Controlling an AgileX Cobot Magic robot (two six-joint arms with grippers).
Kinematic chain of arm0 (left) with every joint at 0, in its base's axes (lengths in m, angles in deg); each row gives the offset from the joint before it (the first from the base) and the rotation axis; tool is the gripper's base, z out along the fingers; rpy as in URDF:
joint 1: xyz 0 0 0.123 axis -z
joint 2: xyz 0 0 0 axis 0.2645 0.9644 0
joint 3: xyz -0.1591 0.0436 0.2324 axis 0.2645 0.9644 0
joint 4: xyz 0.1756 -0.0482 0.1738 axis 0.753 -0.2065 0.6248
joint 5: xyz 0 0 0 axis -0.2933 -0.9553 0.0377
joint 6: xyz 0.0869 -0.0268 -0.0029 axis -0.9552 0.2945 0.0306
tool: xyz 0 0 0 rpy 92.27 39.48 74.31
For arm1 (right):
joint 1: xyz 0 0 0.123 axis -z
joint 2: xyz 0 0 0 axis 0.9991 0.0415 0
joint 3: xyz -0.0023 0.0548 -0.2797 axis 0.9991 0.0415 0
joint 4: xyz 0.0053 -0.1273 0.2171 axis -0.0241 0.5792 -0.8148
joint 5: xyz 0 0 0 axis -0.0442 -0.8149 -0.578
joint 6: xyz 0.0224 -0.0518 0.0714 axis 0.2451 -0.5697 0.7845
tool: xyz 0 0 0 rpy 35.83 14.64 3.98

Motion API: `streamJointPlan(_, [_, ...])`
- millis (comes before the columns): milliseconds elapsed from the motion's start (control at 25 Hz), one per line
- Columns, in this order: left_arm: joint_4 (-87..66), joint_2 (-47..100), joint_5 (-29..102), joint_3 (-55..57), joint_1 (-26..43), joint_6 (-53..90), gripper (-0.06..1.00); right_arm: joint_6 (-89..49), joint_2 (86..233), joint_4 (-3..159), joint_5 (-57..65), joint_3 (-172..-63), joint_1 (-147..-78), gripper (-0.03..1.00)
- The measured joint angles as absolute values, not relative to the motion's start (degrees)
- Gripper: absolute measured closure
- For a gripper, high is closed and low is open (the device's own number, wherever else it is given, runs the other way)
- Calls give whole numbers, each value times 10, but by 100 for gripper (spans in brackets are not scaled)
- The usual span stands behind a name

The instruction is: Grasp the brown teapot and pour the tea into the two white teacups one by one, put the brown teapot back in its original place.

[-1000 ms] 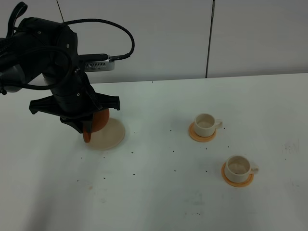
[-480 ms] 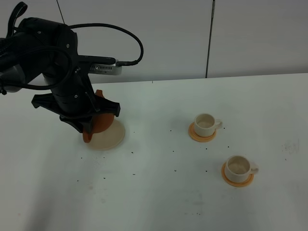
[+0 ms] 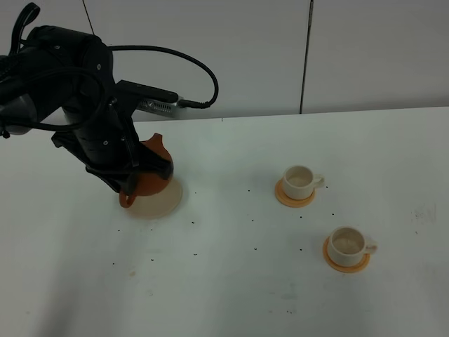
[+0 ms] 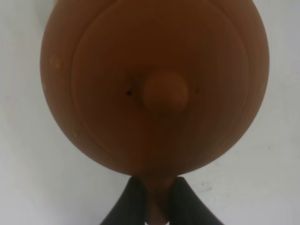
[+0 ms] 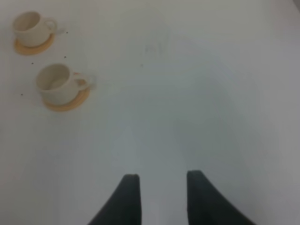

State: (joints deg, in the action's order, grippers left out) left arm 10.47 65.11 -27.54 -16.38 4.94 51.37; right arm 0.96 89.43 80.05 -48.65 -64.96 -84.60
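Observation:
The brown teapot [image 3: 149, 177] is over the back part of the pale beige saucer [image 3: 167, 200], with its spout pointing up and to the back right. My left gripper [image 3: 128, 188] is shut on its loop handle. In the left wrist view the teapot [image 4: 154, 84] fills the frame, and the left gripper [image 4: 158, 204] pinches the handle. Two white teacups [image 3: 300, 180] [image 3: 349, 242] stand on orange coasters at the right, and their insides look pale. My right gripper [image 5: 161, 197] is open and empty above bare table, with both cups [image 5: 30, 27] [image 5: 56, 83] far from it.
The white table [image 3: 231, 281] has small dark specks on it. A grey wall with panel seams [image 3: 303, 56] runs behind the table. The left arm's cable [image 3: 200, 70] loops above the teapot. The right arm is out of the exterior view.
My left wrist has turned with the teapot in its grip. The spout has come into view at the back right. The cups have not moved.

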Motion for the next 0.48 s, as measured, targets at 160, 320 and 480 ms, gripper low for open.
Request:
streamJointPlan(160, [105,651,-275,-164,49,478,77,10,894,801,-486,-650,-846,73])
streamJointPlan(320, [105,651,-275,-164,49,444,77,10,894,801,-486,-650,-846,73])
streamJointPlan(480, [105,651,-275,-164,49,409,77,9,894,801,-486,-650,-846,73])
